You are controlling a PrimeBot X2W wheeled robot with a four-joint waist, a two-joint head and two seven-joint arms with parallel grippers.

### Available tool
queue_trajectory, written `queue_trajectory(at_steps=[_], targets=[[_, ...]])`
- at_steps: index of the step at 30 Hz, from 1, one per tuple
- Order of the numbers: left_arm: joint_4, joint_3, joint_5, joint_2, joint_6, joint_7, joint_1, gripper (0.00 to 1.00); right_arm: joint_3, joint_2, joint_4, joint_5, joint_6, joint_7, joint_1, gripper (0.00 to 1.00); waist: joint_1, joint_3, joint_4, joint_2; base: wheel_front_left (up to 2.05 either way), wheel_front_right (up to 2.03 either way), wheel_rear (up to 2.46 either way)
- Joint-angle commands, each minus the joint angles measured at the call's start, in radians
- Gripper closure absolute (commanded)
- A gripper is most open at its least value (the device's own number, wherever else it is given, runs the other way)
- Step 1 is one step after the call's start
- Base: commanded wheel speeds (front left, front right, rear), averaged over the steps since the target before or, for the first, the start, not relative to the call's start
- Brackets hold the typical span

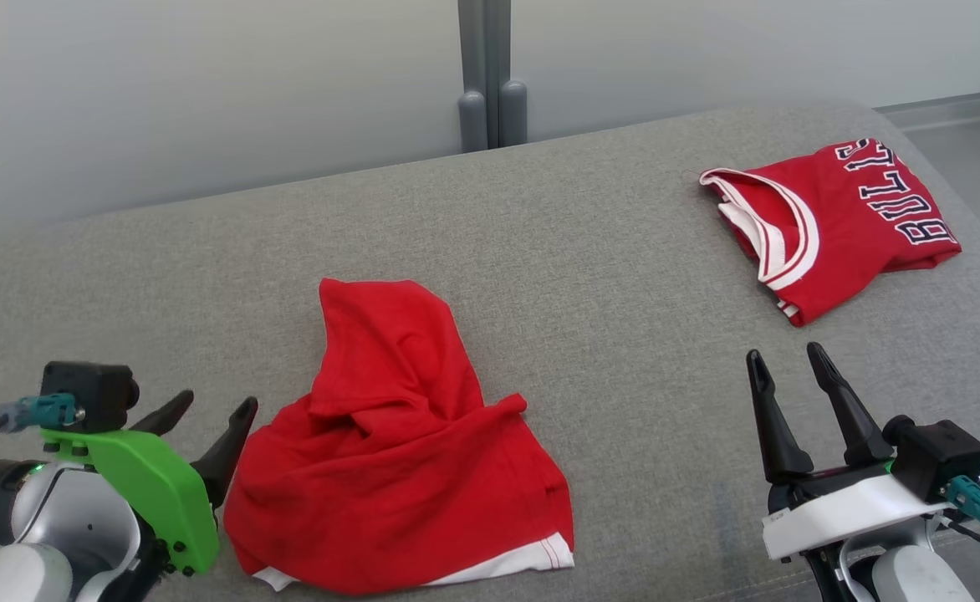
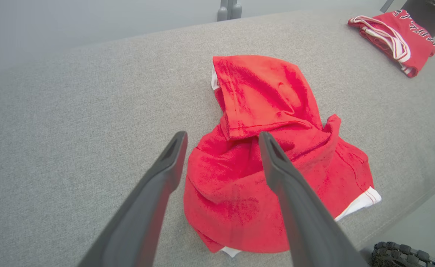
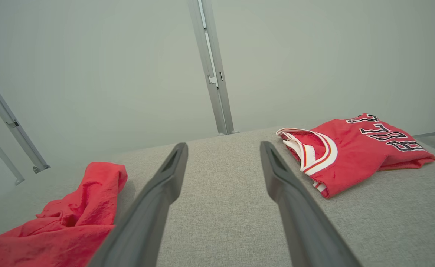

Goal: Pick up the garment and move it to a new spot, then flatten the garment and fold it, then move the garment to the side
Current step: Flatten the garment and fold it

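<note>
Head: crumpled red garment (image 1: pixel 398 451) at 6 o'clock on tabletop (image 1: pixel 607 276). Left gripper (image 1: pixel 216 403) just beside it at 8, jaws open, empty. Right gripper (image 1: pixel 785 353) at 4, jaws open, empty. Folded jersey (image 1: pixel 841 226) at 2.
Left wrist: garment (image 2: pixel 277 92) beyond the open jaws.
Right wrist: garment (image 3: pixel 76 207) at 8, jersey (image 3: pixel 358 148) at 2.

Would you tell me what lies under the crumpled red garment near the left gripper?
The crumpled red garment rests on the grey cushion; white trim peeks out at its near edge. Whatever lies beneath its folds is covered.
</note>
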Motion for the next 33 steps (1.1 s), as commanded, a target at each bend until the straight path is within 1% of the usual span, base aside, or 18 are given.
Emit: queue_trajectory(at_steps=[1,2,4,7,9,11,12,15,17,18,19,24,31,33], targets=[[-0.009,0.013,0.024,-0.027,0.019,-0.066,0.024,0.00,0.003,0.000,-0.004,-0.003,0.000,-0.004,0.009,0.00,0.0000,0.003,0.007,0.0000,0.00,0.00,0.00],[-0.015,0.013,0.039,-0.045,0.020,-0.108,0.035,0.00,0.005,-0.002,-0.005,-0.003,0.000,-0.004,0.009,0.00,0.0000,0.006,0.010,0.0000,0.00,0.00,0.00],[-0.006,0.021,0.079,-0.070,0.038,-0.197,0.053,0.00,0.009,-0.005,-0.006,-0.004,0.000,-0.004,0.006,0.00,0.0000,0.012,0.015,0.0000,0.00,0.00,0.00],[0.017,0.028,0.119,-0.125,0.061,-0.320,0.080,0.00,0.016,-0.014,-0.007,-0.005,0.000,-0.004,0.001,0.00,0.0000,0.019,0.023,0.0000,0.00,0.00,0.00],[0.035,0.035,0.137,-0.151,0.071,-0.396,0.090,0.00,0.017,-0.018,-0.008,-0.005,0.000,-0.004,-0.001,0.00,0.0000,0.023,0.028,0.0000,0.00,0.00,0.00],[0.051,0.049,0.147,-0.191,0.086,-0.477,0.105,0.00,0.015,-0.021,-0.009,-0.004,0.000,-0.004,0.000,0.00,0.0000,0.026,0.034,0.0000,0.00,0.00,0.00],[0.051,0.049,0.147,-0.191,0.086,-0.477,0.105,0.00,0.015,-0.021,-0.009,-0.004,0.000,-0.004,0.000,0.00,0.0000,0.026,0.034,0.0000,0.00,0.00,0.00],[0.079,0.061,0.156,-0.238,0.100,-0.576,0.132,0.00,0.018,-0.027,-0.009,-0.002,0.000,-0.004,0.002,0.00,0.0000,0.032,0.036,0.0000,0.00,0.00,0.00],[0.101,0.061,0.182,-0.249,0.109,-0.630,0.147,0.00,0.016,-0.028,-0.012,-0.001,0.000,-0.004,0.002,0.00,0.0000,0.034,0.037,0.0000,0.00,0.00,0.00],[0.108,0.064,0.181,-0.269,0.115,-0.657,0.154,0.00,0.015,-0.028,-0.013,-0.001,0.000,-0.004,0.004,0.00,0.0000,0.035,0.038,0.0000,0.00,0.00,0.00],[0.112,0.062,0.178,-0.285,0.112,-0.675,0.162,0.00,0.015,-0.028,-0.014,-0.002,0.000,-0.004,0.006,0.00,0.0000,0.035,0.040,0.0000,0.00,0.00,0.00],[0.136,0.066,0.233,-0.321,0.090,-0.723,0.163,0.00,0.023,-0.034,-0.012,-0.004,0.000,-0.003,0.017,0.00,0.0000,0.033,0.051,0.0000,0.00,0.00,0.00],[0.166,0.088,0.255,-0.359,0.053,-0.732,0.176,0.00,0.033,-0.038,-0.014,-0.001,0.000,0.005,0.019,0.00,0.0000,0.017,0.052,0.0000,0.00,0.00,0.00],[0.173,0.095,0.262,-0.362,0.046,-0.731,0.180,0.00,0.037,-0.040,-0.014,0.000,0.000,0.008,0.020,0.00,0.0000,0.013,0.051,0.0000,0.00,0.00,0.00]])
